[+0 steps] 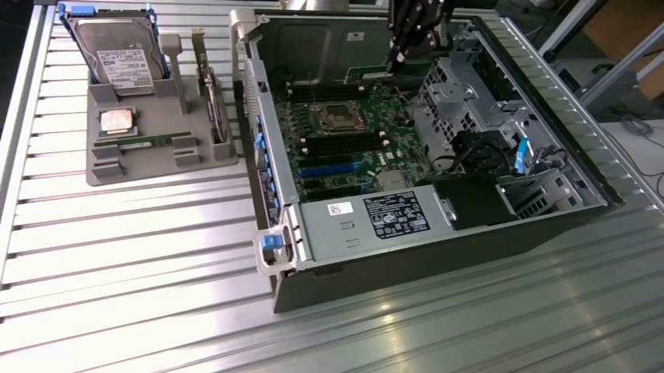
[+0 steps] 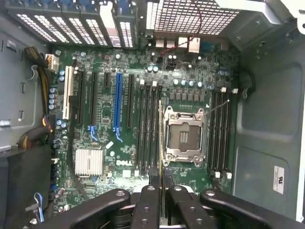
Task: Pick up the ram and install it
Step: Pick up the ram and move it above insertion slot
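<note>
Gripper: We find the gripper (image 2: 160, 174) lowered into the open computer case (image 1: 415, 268). Its two fingers (image 2: 152, 191) are drawn almost together, leaving only a slit.
Grip: A thin green edge sits in that slit. We take it to be the ram (image 2: 160, 143), pinched by its flat faces and carried on edge so that its contact side faces the board.
Alignment: The ram runs parallel to the memory slots (image 2: 147, 129) beside the processor socket (image 2: 183, 136). We judge that it hangs over the slot nearest the socket, but well clear of it.
Motherboard: The motherboard (image 2: 105, 114) lies flat on the case floor. The case rests on its side with the panel off, which gives access from above.
Case position: It lies from the middle of the worktop (image 1: 135, 264) toward the edge at the exterior view's right.
Fixture: A grey fixture (image 1: 114, 171) sits near the worktop's far corner on the exterior view's left.
Fixture contents: A second ram stick (image 1: 145, 142) lies along its near edge, with the processor chip (image 1: 117, 120) just behind and the hard drive (image 1: 124, 58) at its far edge. We judge that the separate recesses keep each part in a fixed place.
</note>
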Available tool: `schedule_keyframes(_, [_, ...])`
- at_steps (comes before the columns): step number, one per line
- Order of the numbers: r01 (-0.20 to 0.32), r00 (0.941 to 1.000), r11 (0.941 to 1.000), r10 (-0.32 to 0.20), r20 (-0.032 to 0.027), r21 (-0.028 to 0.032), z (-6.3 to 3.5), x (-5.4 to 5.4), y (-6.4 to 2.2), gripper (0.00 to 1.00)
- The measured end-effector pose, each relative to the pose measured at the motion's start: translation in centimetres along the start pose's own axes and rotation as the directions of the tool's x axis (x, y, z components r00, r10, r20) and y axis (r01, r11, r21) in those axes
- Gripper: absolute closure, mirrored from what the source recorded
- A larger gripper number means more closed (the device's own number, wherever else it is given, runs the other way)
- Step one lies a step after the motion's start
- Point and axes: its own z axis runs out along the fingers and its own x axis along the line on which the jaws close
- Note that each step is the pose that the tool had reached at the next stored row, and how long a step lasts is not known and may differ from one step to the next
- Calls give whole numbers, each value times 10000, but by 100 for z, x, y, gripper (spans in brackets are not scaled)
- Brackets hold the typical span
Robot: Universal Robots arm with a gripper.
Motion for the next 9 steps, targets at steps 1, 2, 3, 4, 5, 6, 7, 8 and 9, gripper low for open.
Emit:
schedule_keyframes(1, [-1,10000,10000,1,-33,-2,3,8,-37,87])
schedule_keyframes(2, [-5,10000,10000,5,-82,-5,7,18,-92,87])
schedule_keyframes(3, [-7,9999,10000,7,-117,-7,10,25,-160,87])
schedule_keyframes(4, [-9,9999,10000,9,-138,-8,10,29,-210,87])
schedule_keyframes(5, [-10,9999,10000,10,-159,-9,11,31,-248,87])
schedule_keyframes(6, [-11,9998,10000,11,-181,-11,11,33,-270,87])
schedule_keyframes(7, [-11,9998,10000,11,-181,-10,10,33,-281,87])
schedule_keyframes(8, [-13,9998,10000,13,-182,-10,10,33,-282,87])
schedule_keyframes(9, [-13,9998,10000,13,-182,-10,10,33,-283,87])
